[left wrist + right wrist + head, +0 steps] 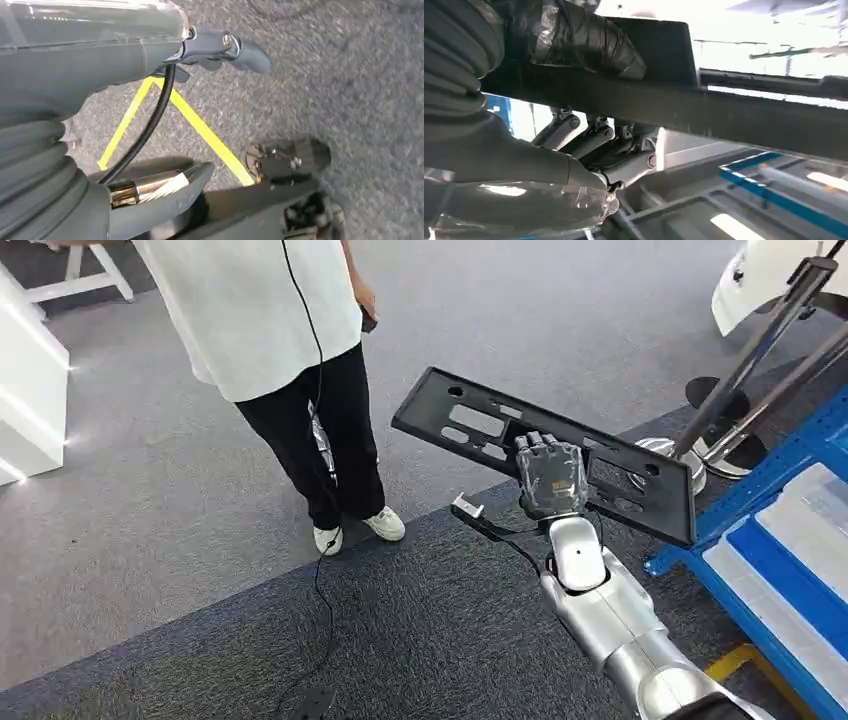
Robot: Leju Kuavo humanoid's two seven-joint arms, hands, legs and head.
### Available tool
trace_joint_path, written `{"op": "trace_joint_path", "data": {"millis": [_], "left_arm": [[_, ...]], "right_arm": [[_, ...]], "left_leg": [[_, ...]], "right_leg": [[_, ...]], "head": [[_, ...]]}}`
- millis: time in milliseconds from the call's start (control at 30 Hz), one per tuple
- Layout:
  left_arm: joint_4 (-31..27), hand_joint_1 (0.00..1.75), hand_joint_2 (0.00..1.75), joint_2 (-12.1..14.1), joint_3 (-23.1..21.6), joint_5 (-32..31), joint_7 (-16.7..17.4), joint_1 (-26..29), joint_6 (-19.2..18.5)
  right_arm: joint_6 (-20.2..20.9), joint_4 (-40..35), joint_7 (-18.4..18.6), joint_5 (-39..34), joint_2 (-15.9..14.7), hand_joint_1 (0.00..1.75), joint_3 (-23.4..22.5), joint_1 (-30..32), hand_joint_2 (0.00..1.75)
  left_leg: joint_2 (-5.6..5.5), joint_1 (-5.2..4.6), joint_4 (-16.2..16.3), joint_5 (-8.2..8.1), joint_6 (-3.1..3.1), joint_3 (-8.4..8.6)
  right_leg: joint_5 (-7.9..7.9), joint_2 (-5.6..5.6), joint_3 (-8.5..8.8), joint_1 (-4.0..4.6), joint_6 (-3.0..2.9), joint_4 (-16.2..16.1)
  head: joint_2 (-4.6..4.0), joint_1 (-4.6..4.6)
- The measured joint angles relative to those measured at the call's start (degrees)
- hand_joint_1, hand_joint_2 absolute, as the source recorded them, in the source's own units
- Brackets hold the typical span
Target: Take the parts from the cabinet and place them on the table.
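Head view first: your right hand has the black panel clamped at about the middle of its near long edge, fingers curled over the top face. The panel's long axis runs from far left down to near right, tilted, with the left end sticking out over the grey carpet and the right end hanging above the blue cabinet. A person in a white shirt and black trousers stands just past the panel's left end, so that's the end you'd want to watch on any swing, I reckon. No tabletop in this shot, so I can't tell you which way the drop-off lies.

Left wrist view: the left hand hangs over the floor with yellow tape lines, holding nothing; the bits of finger I can see look loosely straight, but I can't tell for sure how far apart they are.

Right wrist view: the thumb is pressed on one face of the panel and the fingers wrap the other, a solid pinch. The blue rail in view is part of the ceiling, far beyond it.
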Motion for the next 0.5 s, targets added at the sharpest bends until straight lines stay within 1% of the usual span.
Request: {"op": "trace_joint_path", "data": {"millis": [33, 67, 100, 133, 167, 200, 233, 267, 300, 333, 367, 467, 500], "left_arm": [[0.0, 0.00, 1.75, 0.0, -0.3, -0.5, -0.6, 0.3, -0.2], [0.0, 0.00, 1.75, 0.0, -0.3, -0.5, -0.9, 0.5, -0.3], [0.0, 0.00, 1.75, 0.1, -0.3, -0.7, -1.1, 0.7, -0.3], [0.0, 0.00, 1.75, 0.1, -0.4, -0.9, -1.1, 0.8, -0.3], [0.0, 0.00, 1.75, 0.2, -0.4, -0.9, -1.2, 1.0, -0.4], [0.0, 0.00, 1.75, 0.2, -0.4, -0.9, -1.2, 1.2, -0.4], [0.0, 0.00, 1.75, 0.2, -0.4, -0.9, -1.2, 1.4, -0.4], [0.0, 0.00, 1.75, 0.3, -0.4, -1.0, -1.2, 1.5, -0.4], [0.0, 0.00, 1.75, 0.3, -0.5, -1.2, -1.3, 1.5, -0.4], [0.0, 0.00, 1.75, 0.4, -0.6, -1.7, -1.6, 1.5, -0.5], [0.0, 0.00, 1.75, 0.4, -0.9, -2.0, -1.8, 1.4, -0.5], [0.0, 0.00, 1.75, 0.5, -1.4, -2.3, -2.1, 2.1, -0.3], [0.0, 0.00, 1.75, 0.6, -1.5, -2.3, -2.1, 2.3, -0.2]], "right_arm": [[0.0, -0.2, 1.3, -0.1, -0.5, 1.75, 0.0, 0.2, 1.75], [0.0, -0.3, 1.6, -0.4, -1.1, 1.75, 0.0, 0.4, 1.75], [0.0, -0.3, 1.6, -0.4, -1.8, 1.75, 0.0, 0.5, 1.75], [0.0, -0.3, 1.7, -0.5, -2.1, 1.75, 0.0, 0.8, 1.75], [0.0, -0.3, 1.8, -0.5, -2.4, 1.75, 0.0, 1.1, 1.75], [0.0, -0.3, 1.8, -0.5, -2.4, 1.75, 0.0, 1.4, 1.75], [0.0, -0.3, 1.7, -0.6, -2.5, 1.75, 0.0, 1.6, 1.75], [0.0, -0.4, 1.7, -0.6, -2.5, 1.75, 0.0, 1.6, 1.75], [0.0, -0.5, 1.7, -0.6, -2.6, 1.75, 0.0, 1.6, 1.75], [0.0, -0.5, 1.8, -0.5, -2.8, 1.75, 0.0, 1.6, 1.75], [0.0, -0.6, 2.0, -0.4, -3.1, 1.75, 0.0, 1.6, 1.75], [0.0, -1.0, 2.5, -0.4, -3.7, 1.75, 0.0, 2.2, 1.75], [0.0, -1.3, 2.6, -0.4, -3.8, 1.75, 0.0, 2.4, 1.75]], "left_leg": [[3.55, -0.46, 1.9, -1.19, -0.43, -0.54], [5.11, -0.28, 5.5, -3.10, -0.79, -2.27], [5.76, -0.08, 10.2, -5.23, -0.97, -4.54], [6.06, 0.07, 14.1, -6.70, -1.10, -6.51], [6.22, 0.21, 16.9, -7.28, -1.23, -8.00], [6.26, 0.26, 16.8, -6.44, -1.28, -8.02], [6.32, 0.25, 13.6, -4.28, -1.17, -6.46], [6.59, 0.23, 8.8, -1.79, -0.92, -3.89], [8.01, 0.02, 2.8, 0.82, -0.46, -0.69], [10.40, -0.66, -0.1, 0.17, -0.14, 0.84], [10.03, -1.18, -0.8, 0.27, 0.50, 1.17], [8.29, -1.33, -1.1, 0.40, 1.27, 0.89], [7.81, -0.61, -2.1, 0.93, 1.95, 1.52]], "right_leg": [[-0.03, -0.56, 0.38, 0.10, -0.33, -0.3], [-0.11, -1.40, 0.56, 0.29, -0.68, -0.4], [-0.21, -2.17, 0.61, 0.41, -0.79, -0.4], [-0.29, -2.83, 0.62, 0.48, -0.87, -0.4], [-0.36, -3.47, 0.64, 0.53, -0.92, -0.3], [-0.46, -3.99, 0.72, 0.54, -0.88, -0.3], [-0.62, -4.55, 0.90, 0.57, -0.84, -0.3], [-0.80, -5.09, 1.17, 0.58, -0.71, -0.3], [-1.03, -5.66, 1.57, 0.63, -0.54, -0.4], [-1.22, -6.20, 1.83, 0.69, -0.32, -0.5], [-1.32, -6.64, 1.84, 0.97, 0.03, -0.6], [-1.39, -8.37, 2.49, 1.07, 0.82, -1.2], [-1.92, -8.44, 2.31, 1.09, 1.15, -1.1]], "head": [[0.00, -0.26], [0.00, -0.28], [0.00, -0.30], [0.00, -0.31], [0.00, -0.31], [0.00, -0.31], [0.00, -0.33], [0.00, -0.31], [0.00, -0.31], [0.00, -0.26], [0.00, -0.33], [0.00, -0.24], [0.02, -0.22]]}}
